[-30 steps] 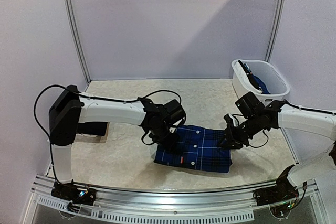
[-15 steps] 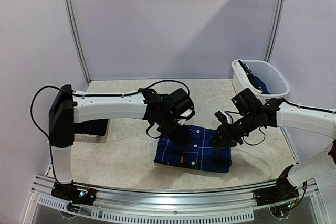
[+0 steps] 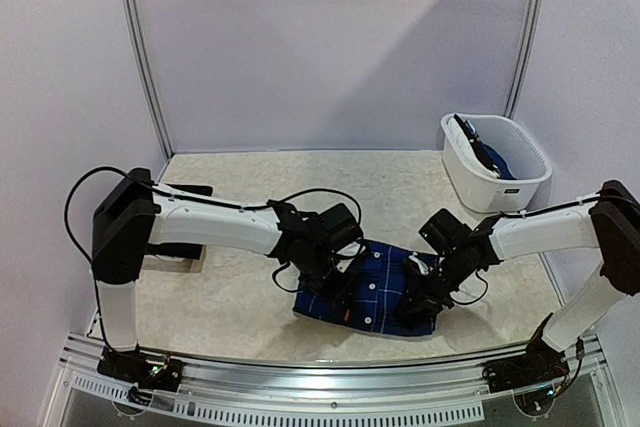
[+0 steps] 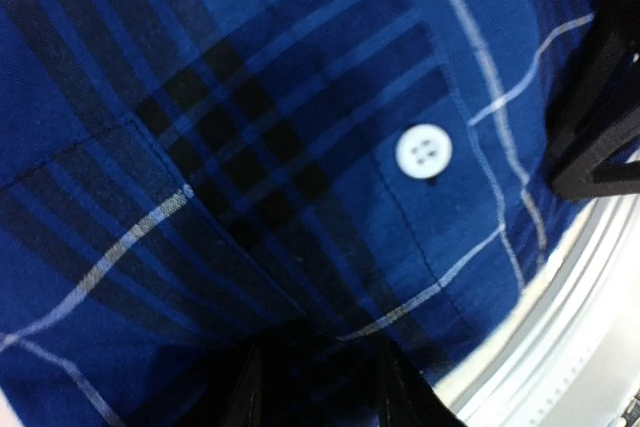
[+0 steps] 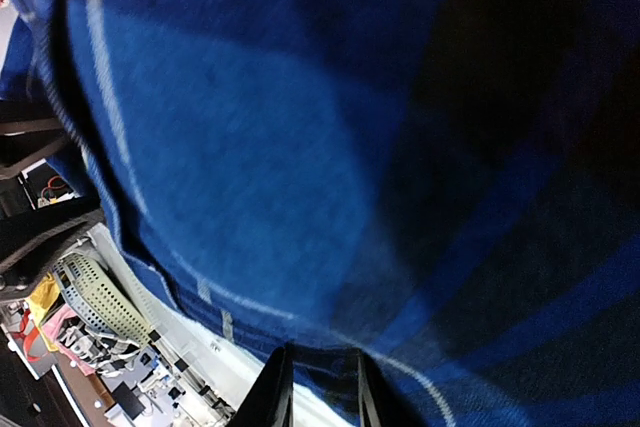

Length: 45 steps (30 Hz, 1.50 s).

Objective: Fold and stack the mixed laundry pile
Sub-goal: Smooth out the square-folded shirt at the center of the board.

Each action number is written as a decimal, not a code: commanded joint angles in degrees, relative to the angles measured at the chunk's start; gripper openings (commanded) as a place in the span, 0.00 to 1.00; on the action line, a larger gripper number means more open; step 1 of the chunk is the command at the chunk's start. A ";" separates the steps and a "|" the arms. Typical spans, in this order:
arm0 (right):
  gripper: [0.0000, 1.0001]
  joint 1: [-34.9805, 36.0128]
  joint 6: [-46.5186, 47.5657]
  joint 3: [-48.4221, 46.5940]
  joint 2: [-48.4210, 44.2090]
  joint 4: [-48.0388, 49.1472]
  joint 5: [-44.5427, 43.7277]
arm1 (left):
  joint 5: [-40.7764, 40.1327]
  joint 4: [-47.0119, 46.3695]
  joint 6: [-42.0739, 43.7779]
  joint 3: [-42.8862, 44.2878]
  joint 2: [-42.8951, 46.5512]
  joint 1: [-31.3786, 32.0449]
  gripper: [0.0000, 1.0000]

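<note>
left tool (image 3: 337, 292) at the same height, right tool (image 3: 416, 297) now lower, blue plaid shirt (image 3: 378, 282) under both

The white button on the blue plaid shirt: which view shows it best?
Left wrist: the button is close, its holes visible. Top external shows only tiny dots on the shirt; right wrist shows cloth only.

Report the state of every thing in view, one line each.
blue plaid shirt: folded, lying on the table, buttoned side up.
left fingers: astride a fold of the shirt; grip unclear.
right fingers: part open at the shirt's edge.
white basket: upright at the far right, holding clothes.
dark garment: lying at the table's left edge.
</note>
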<state>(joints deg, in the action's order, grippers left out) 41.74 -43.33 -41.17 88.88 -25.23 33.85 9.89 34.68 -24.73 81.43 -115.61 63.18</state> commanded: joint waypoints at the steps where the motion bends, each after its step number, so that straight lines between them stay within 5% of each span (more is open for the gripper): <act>1: 0.23 -0.17 -0.20 2.92 4.22 -0.84 -4.61 | -1.92 -1.74 -1.76 -6.46 -0.06 0.46 0.37; 9: 0.23 -2.76 0.67 1.69 -1.29 -12.77 -8.39 | -8.30 2.59 -1.90 -10.01 4.95 0.46 0.36; 17: 0.27 -3.36 6.31 -13.80 -6.78 -26.10 -8.46 | -9.71 11.79 -0.03 3.96 7.23 0.01 0.38; 30: 0.27 -12.35 7.14 -24.21 3.31 -23.51 -11.06 | -10.36 15.01 1.11 20.39 -4.22 -6.58 0.40; 45: 0.26 -19.39 14.42 -26.65 15.32 -22.28 -9.09 | -7.88 11.87 0.31 22.03 -13.36 -11.85 0.38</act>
<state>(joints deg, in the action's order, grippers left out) 24.47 -32.27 -66.17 101.32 -47.94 24.64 1.10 46.98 -24.05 103.09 -127.17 52.93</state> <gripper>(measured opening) 0.260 0.386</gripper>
